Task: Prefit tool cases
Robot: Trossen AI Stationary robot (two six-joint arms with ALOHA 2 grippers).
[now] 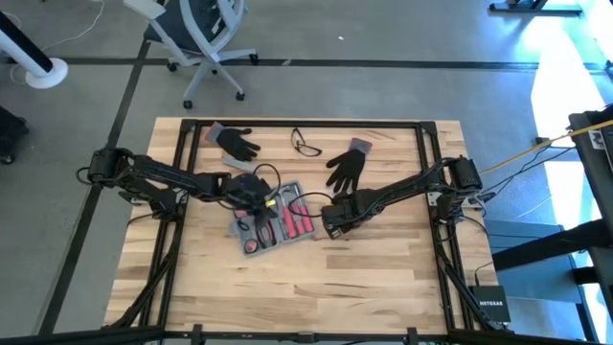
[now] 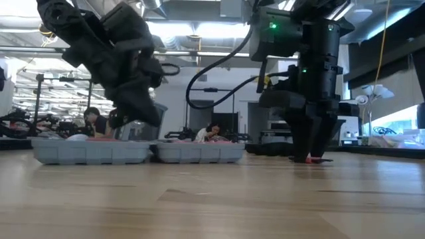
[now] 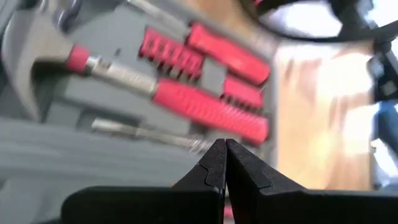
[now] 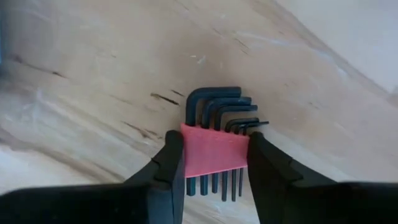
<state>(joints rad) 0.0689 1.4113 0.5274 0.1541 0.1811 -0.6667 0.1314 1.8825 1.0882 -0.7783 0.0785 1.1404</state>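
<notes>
High view, tool case (image 1: 272, 222) open flat, long axis diagonal

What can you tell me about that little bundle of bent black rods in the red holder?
It is a set of hex keys: several L-shaped black metal rods of stepped lengths, lined up side by side in a red plastic holder. It lies flat on the wooden table, just right of the open tool case. The right gripper straddles it, one dark finger against each side of the red holder. The rods' bent ends point away from the gripper.
</notes>
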